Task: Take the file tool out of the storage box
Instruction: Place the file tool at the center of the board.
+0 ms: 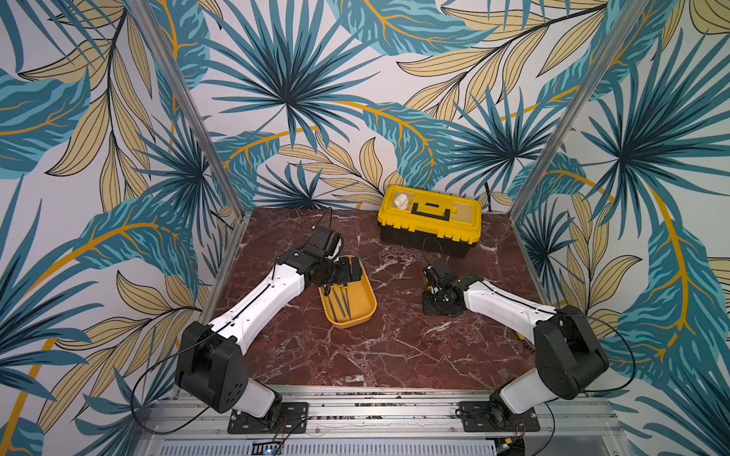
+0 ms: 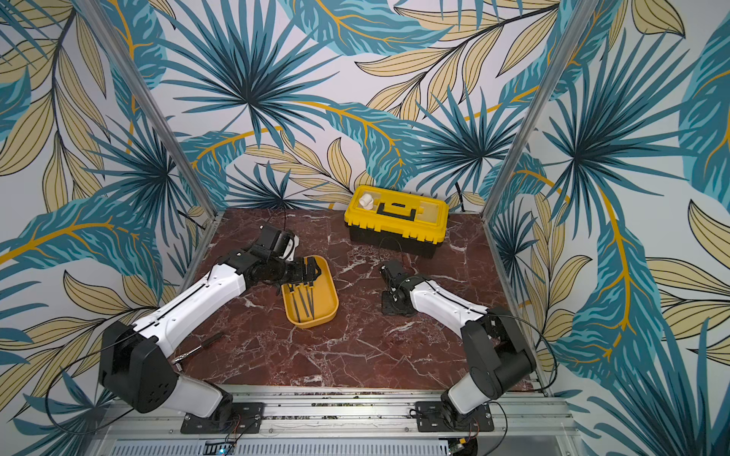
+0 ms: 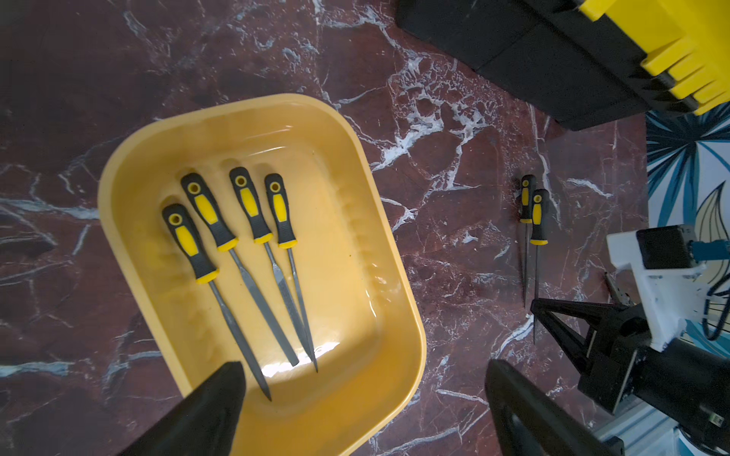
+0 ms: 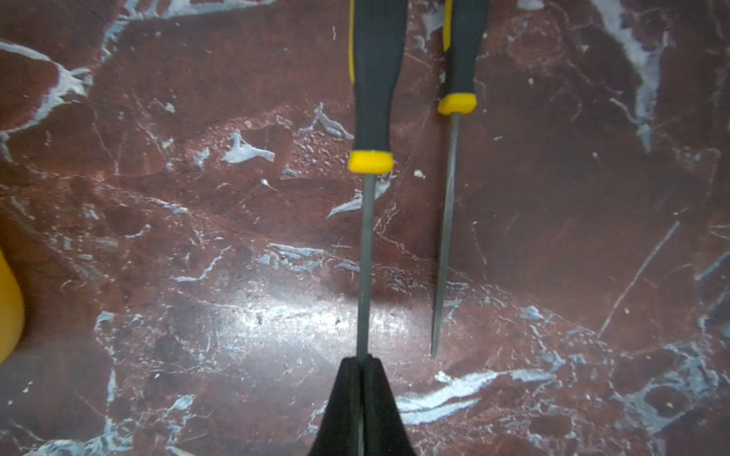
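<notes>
Top view: arm [image 1: 276,290] apparently covers files [image 1: 340,306].

In both top views the left gripper [image 1: 336,287] covers the far end of the storage box [image 1: 357,312], hiding the handles of the files [image 1: 339,306] in it. In the right wrist view the handles of the held file [image 4: 365,237] and the file beside it [image 4: 444,237] run off the picture's edge. By the table's [image 2: 355,355] left edge a slim tool [image 2: 199,346], possibly a screwdriver, is too small to name.
</notes>
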